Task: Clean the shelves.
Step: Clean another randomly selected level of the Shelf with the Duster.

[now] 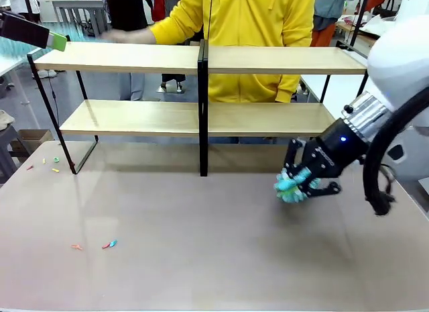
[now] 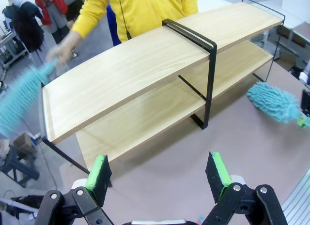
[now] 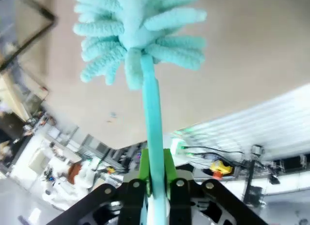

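Your right tool (image 3: 156,179) is clamped on the blue duster (image 3: 140,31) near the shelves (image 1: 201,117); your left tool (image 2: 160,176) is apart.

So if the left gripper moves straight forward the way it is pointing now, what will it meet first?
Probably the shelves: the open left gripper points at the lower board's front edge, with bare table between. Depth is unclear.

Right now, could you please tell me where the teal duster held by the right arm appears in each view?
Front view: the teal duster sits right of centre, low over the table, in the right end effector.
Left wrist view: its fluffy head is at the right edge, beside the shelves.
Right wrist view: head top centre, handle running down into the pads.
Shared landmark: the brown tabletop.
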Motion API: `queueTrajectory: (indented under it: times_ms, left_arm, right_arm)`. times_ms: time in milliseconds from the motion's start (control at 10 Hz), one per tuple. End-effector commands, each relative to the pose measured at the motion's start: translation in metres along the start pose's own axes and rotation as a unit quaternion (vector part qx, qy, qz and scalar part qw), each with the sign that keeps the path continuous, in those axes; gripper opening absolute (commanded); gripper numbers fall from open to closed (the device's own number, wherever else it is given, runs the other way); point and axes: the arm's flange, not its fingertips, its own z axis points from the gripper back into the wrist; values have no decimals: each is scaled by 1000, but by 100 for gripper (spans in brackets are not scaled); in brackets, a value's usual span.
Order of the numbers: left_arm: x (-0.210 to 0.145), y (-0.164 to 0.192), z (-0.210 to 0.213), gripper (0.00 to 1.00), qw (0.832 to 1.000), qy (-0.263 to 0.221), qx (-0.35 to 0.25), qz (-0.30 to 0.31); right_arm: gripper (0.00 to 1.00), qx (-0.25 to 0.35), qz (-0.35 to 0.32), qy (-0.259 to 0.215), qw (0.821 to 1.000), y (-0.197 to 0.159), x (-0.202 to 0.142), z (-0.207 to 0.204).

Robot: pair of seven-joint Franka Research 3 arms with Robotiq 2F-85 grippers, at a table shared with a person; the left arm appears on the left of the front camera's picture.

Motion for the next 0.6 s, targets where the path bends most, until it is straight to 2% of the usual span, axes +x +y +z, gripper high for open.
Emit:
queueTrajectory:
  times_ms: [0,100,300,500]
  left_arm:
    - [-1,1,0,100,1000,1,2,-4]
    - [-1,1,0,100,1000,1,2,-4]
    - [-1,1,0,100,1000,1,2,-4]
    - [-1,1,0,100,1000,1,2,-4]
  right_arm:
    - [12,-116,-10,-41,992,-27,-13,19]
    - [12,-161,-7,-51,986,-38,-15,26]
    - [12,-178,22,-56,982,-55,-29,49]
    - [12,-211,90,-36,973,-60,-28,53]
